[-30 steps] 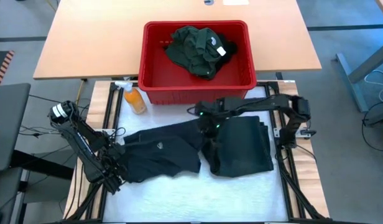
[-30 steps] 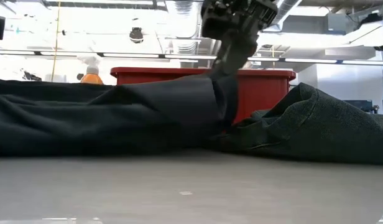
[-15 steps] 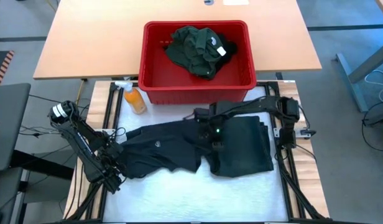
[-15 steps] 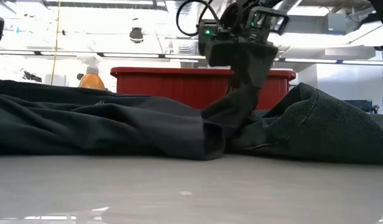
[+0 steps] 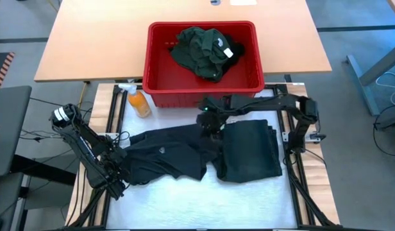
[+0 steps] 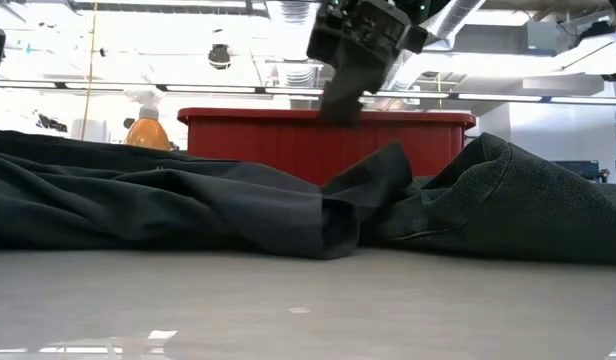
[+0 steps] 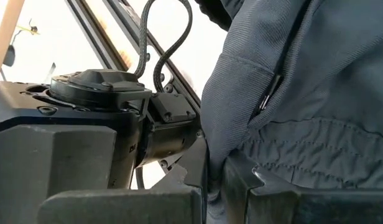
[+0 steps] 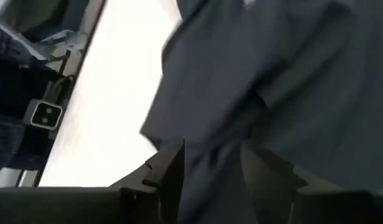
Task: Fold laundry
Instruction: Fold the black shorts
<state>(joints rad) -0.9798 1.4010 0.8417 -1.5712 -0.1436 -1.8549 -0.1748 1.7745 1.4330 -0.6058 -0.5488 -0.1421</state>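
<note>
spread cloth garment (image 5: 165, 157): black
folded cloth garment (image 5: 252, 151): dark green
plastic basket (image 5: 156, 80): red
crumpled shirt (image 5: 201, 51): green, white label

place: lab | signs: exposed ceiling ducts (image 6: 288, 20); framed robot table (image 5: 184, 192); loose cables (image 5: 386, 83)

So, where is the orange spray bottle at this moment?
In the high view, the orange spray bottle lies on the table's left side, just outside the front left corner of the red basket, behind the spread black garment.
</note>
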